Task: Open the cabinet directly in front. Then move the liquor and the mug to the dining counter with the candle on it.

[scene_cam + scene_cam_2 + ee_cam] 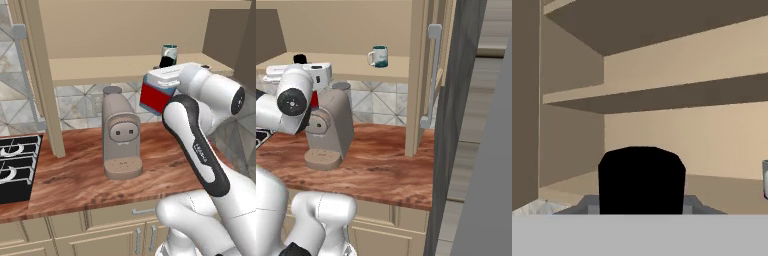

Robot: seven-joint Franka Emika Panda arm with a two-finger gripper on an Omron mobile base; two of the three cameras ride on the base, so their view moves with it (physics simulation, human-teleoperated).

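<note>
Gripper (160, 82) sits clamped on the liquor (152, 101), as far as I can judge: its fingers are hidden, but the bottle hangs free in the air with nothing beneath it, and in the hand view the black cap (642, 180) fills the spot between the jaws

Going down in size: the cabinet (100, 67) stands open, both doors (418, 75) swung out edge-on with their long silver handles (433, 75) facing the room. Below it runs the wood-grain bench (75, 175), with a black stove (15, 165) at its left end and a beige coffee machine (120, 135) upright in the middle. The liquor is just in front of the lower shelf's edge, above the bench and up beside the coffee machine's top. The mug (378, 56) rests on that lower shelf, further in and apart from the bottle

The bottle looks like stiff glass with some weight from its contents, smooth-sided and likely slippery, and breakable if dropped. Its squarish flat faces near the shoulders seem the best hold. Carried from high up, it may swing on a fast turn toward the dining counter. The mug is light and rigid, so pinching its rim or wall should serve
</note>
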